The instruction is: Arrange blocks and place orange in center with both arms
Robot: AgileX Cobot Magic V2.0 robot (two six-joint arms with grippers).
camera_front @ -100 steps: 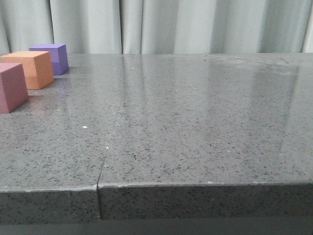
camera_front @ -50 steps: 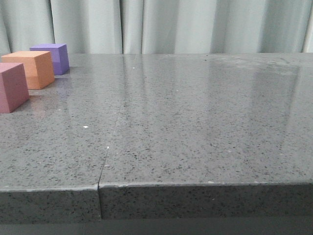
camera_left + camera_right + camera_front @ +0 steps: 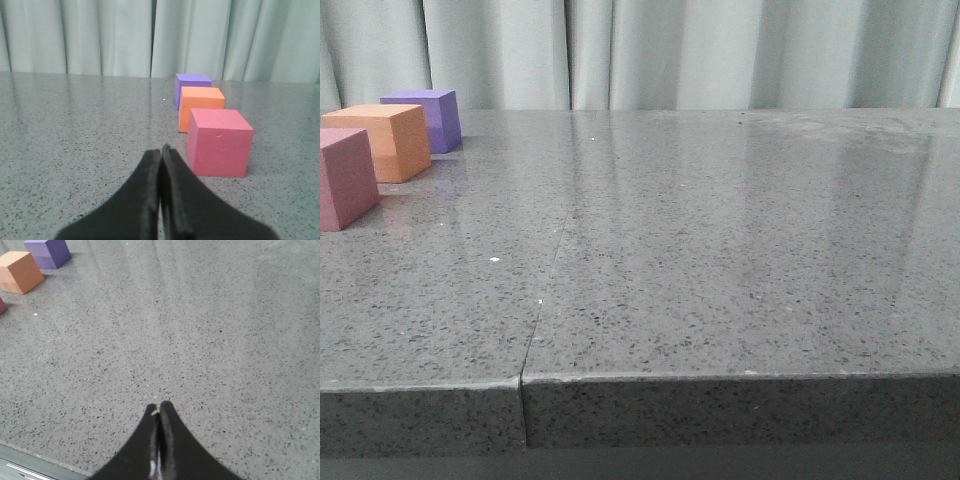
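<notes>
Three foam cubes stand in a row at the table's far left in the front view: the pink one (image 3: 344, 178) nearest, the orange one (image 3: 382, 141) in the middle, the purple one (image 3: 423, 119) farthest. The left wrist view shows the same row: pink (image 3: 219, 143), orange (image 3: 201, 107), purple (image 3: 191, 88). My left gripper (image 3: 161, 150) is shut and empty, low over the table, just short of the pink cube and to its side. My right gripper (image 3: 159, 406) is shut and empty over bare table near the front edge, far from the orange (image 3: 20, 272) and purple (image 3: 48, 252) cubes. Neither gripper shows in the front view.
The grey speckled stone table (image 3: 720, 250) has a seam (image 3: 542, 300) running from its front edge to the back. Pale curtains (image 3: 670, 50) hang behind it. The table's front edge (image 3: 30, 455) lies close to my right gripper.
</notes>
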